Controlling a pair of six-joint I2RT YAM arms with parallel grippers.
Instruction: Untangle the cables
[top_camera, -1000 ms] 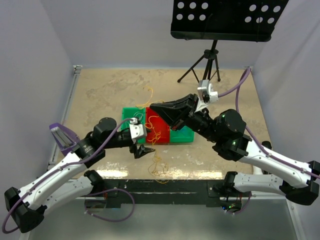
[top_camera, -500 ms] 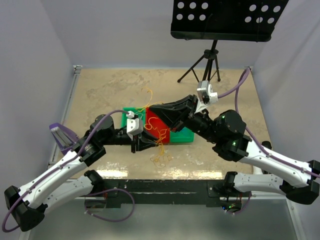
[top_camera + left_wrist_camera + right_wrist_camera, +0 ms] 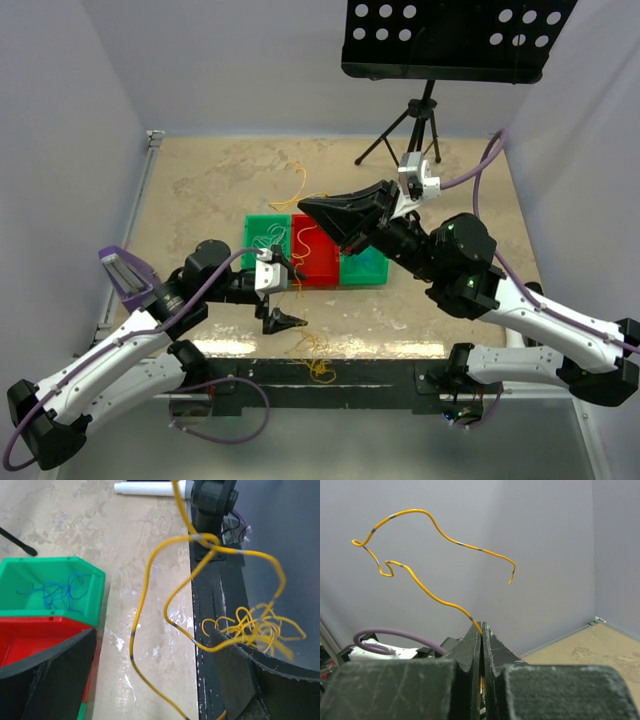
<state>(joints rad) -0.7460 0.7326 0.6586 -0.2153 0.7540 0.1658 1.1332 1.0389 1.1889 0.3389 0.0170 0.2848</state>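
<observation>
An orange-yellow cable (image 3: 300,190) runs from my right gripper (image 3: 306,208) down past the bins to a loose tangle (image 3: 319,362) at the table's front edge. My right gripper (image 3: 481,628) is shut on this cable, whose free end loops up above the tips (image 3: 420,584). My left gripper (image 3: 290,292) is open just in front of the bins. In the left wrist view the cable (image 3: 137,625) passes between the open fingers (image 3: 55,672), crossing the right one's tip, and the tangle (image 3: 260,627) lies beside the right finger. A pale blue cable (image 3: 56,591) lies in a green bin (image 3: 92,607).
Three bins stand side by side mid-table: green (image 3: 262,232), red (image 3: 318,258), green (image 3: 366,266). A tripod (image 3: 420,125) with a black perforated stand is at the back. The table's dark front rail (image 3: 330,375) is under the tangle. A white tube (image 3: 147,488) lies near it.
My left gripper pulled back from the red bin toward the near edge, its jaws now wide apart. The yellow tangle slid down to the front edge. My right gripper rose slightly.
</observation>
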